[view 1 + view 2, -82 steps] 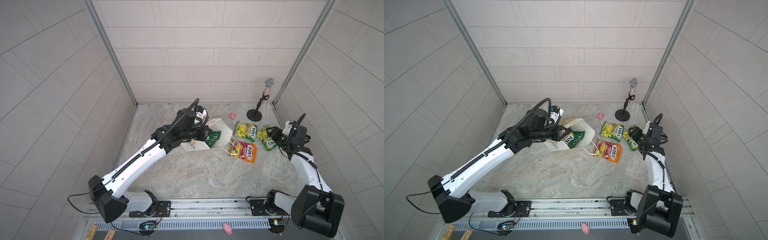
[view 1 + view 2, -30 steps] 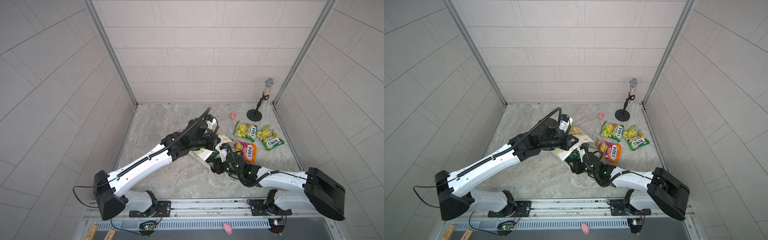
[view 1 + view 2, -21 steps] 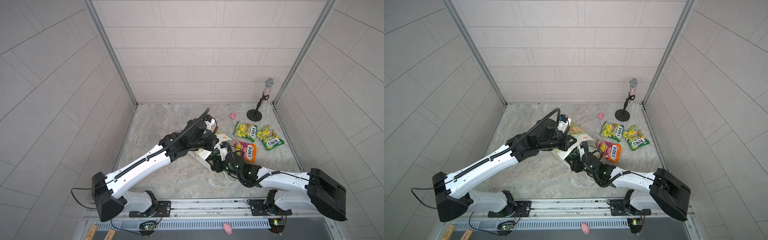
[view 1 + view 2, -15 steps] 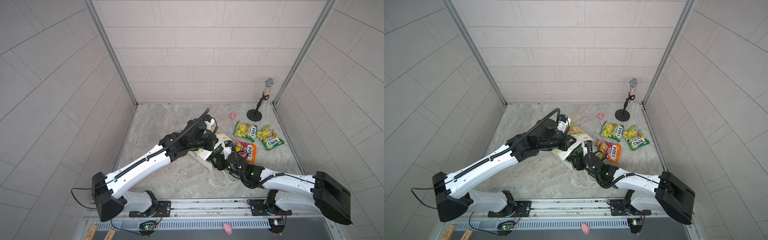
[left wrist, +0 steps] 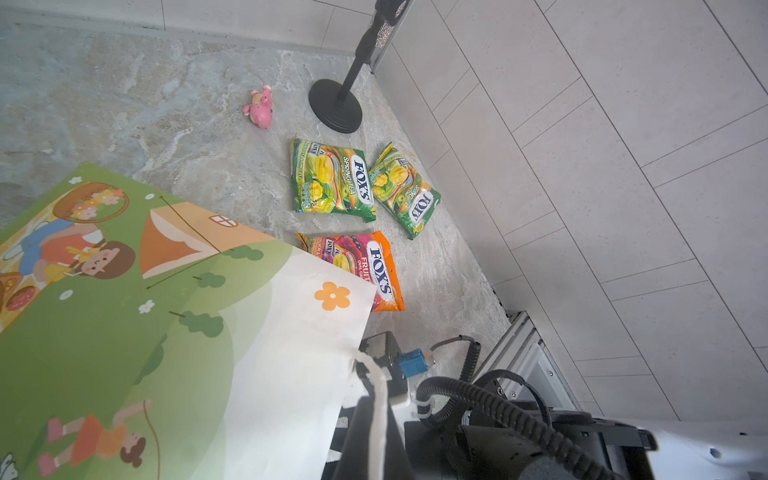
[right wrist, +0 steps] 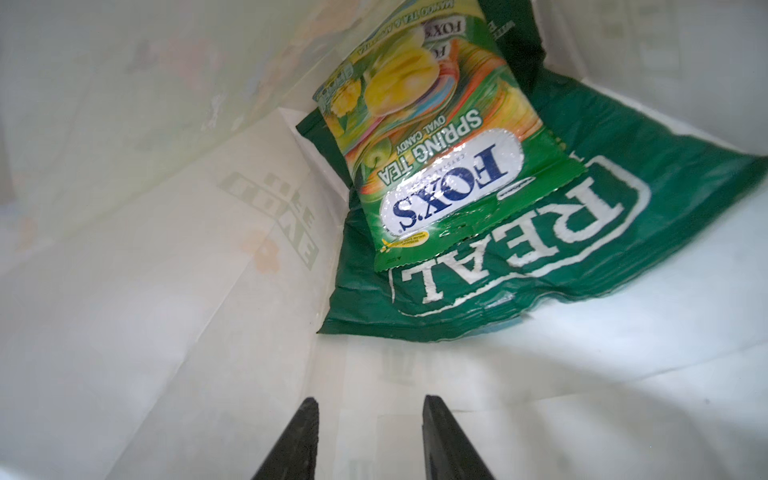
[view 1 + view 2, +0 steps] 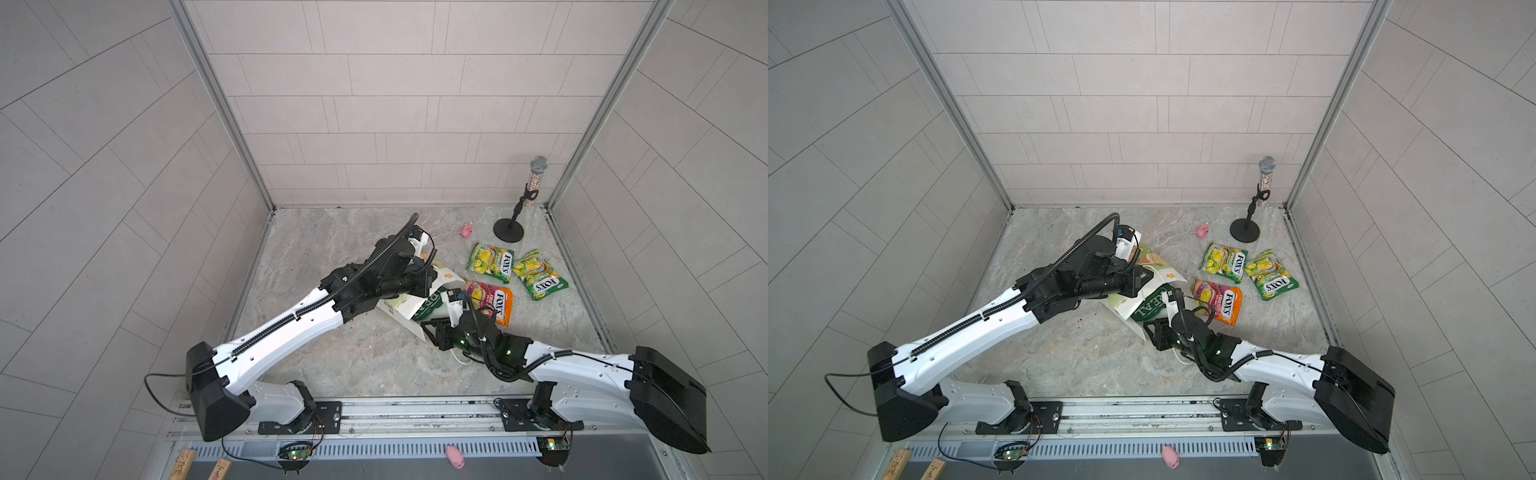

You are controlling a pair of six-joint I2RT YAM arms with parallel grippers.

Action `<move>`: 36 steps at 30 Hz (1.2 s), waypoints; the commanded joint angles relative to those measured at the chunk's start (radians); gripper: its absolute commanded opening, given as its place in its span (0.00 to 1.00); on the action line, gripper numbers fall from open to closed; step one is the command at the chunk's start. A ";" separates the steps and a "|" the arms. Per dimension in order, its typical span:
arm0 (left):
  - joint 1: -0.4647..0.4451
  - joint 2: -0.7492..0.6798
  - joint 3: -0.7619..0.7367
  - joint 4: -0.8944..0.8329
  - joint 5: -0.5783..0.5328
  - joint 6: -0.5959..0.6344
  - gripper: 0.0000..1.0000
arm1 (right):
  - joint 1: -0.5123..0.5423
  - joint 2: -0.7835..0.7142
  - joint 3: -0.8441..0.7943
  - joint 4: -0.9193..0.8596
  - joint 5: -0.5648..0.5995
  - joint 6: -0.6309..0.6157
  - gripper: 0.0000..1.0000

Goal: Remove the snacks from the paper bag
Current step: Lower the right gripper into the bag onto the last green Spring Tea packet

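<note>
Lying inside the white paper bag [image 6: 166,291], the glossy yellow-green FOX'S candy packet [image 6: 436,166] looks light and slippery; pinch its crimped seam. Empty, the right gripper [image 6: 370,400] gapes; the left gripper [image 7: 1139,284] clamps the bag's rim.

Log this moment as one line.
left gripper: shut on paper bag | right gripper: open, inside bag | in bag: REAL crisp bag, green FOX'S packet | on table: three FOX'S packets
</note>
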 commanded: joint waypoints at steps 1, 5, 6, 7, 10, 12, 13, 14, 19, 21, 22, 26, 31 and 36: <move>-0.005 0.015 0.037 0.028 0.004 -0.002 0.00 | 0.004 0.040 0.038 0.006 -0.039 -0.046 0.44; -0.005 0.017 0.034 0.029 0.013 -0.005 0.00 | 0.003 0.098 0.074 0.021 -0.035 -0.039 0.45; -0.005 0.014 0.032 0.032 0.016 -0.005 0.00 | 0.003 0.108 0.073 0.038 -0.010 -0.031 0.45; -0.006 0.013 0.029 0.034 0.018 -0.005 0.00 | 0.003 0.115 0.067 0.060 0.020 -0.012 0.45; -0.005 0.005 0.021 0.037 0.016 -0.003 0.00 | -0.008 0.132 0.060 0.125 0.089 0.012 0.46; -0.006 0.001 0.017 0.039 0.013 -0.003 0.00 | -0.020 0.150 0.073 0.137 0.128 0.033 0.45; -0.005 0.000 0.016 0.039 0.013 -0.003 0.00 | -0.022 0.158 0.078 0.139 0.151 0.048 0.45; -0.005 0.000 0.014 0.042 0.013 -0.003 0.00 | -0.026 0.171 0.079 0.161 0.166 0.064 0.45; -0.006 0.001 0.016 0.043 0.015 -0.003 0.00 | -0.068 0.241 0.104 0.201 0.177 0.162 0.45; -0.005 0.003 0.017 0.043 0.018 -0.003 0.00 | -0.085 0.263 0.113 0.199 0.176 0.205 0.45; -0.005 0.003 0.016 0.043 0.017 -0.003 0.00 | -0.091 0.270 0.119 0.192 0.176 0.221 0.45; -0.005 0.004 0.018 0.043 0.021 -0.003 0.00 | -0.118 0.289 0.166 0.115 0.169 0.262 0.45; -0.005 0.009 0.023 0.044 0.023 -0.002 0.00 | -0.153 0.311 0.217 -0.002 0.171 0.297 0.47; -0.005 0.012 0.027 0.046 0.026 -0.003 0.00 | -0.193 0.352 0.277 -0.062 0.134 0.331 0.47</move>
